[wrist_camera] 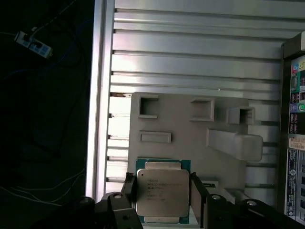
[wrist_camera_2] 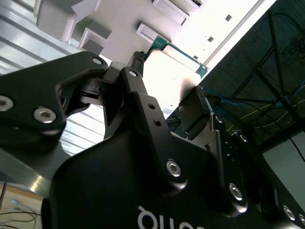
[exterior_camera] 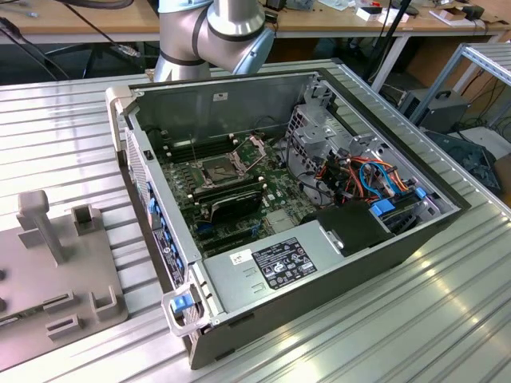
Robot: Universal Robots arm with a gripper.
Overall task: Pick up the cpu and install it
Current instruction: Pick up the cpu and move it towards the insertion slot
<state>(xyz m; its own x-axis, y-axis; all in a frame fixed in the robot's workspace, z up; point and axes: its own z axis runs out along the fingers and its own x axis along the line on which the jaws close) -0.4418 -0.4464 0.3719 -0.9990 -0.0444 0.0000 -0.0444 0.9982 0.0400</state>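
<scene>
Pincer [wrist_camera: 162,190]: pinching the cpu [wrist_camera: 161,196] between both fingers.
Cpu: hanging over the grey tray [wrist_camera: 190,143] by the counter [wrist_camera: 190,52] edge.
Computer case [exterior_camera: 223,104]: lying open on the counter.

Ribbed aluminium tabletop [exterior_camera: 431,319] carries an open computer case [exterior_camera: 231,100]. Grey fixture plate [exterior_camera: 80,275] lies just beside it, toward the exterior view's left; contact unclear.

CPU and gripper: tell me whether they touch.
They touch. In the first wrist view the gripper holds the CPU between its fingers.
</scene>
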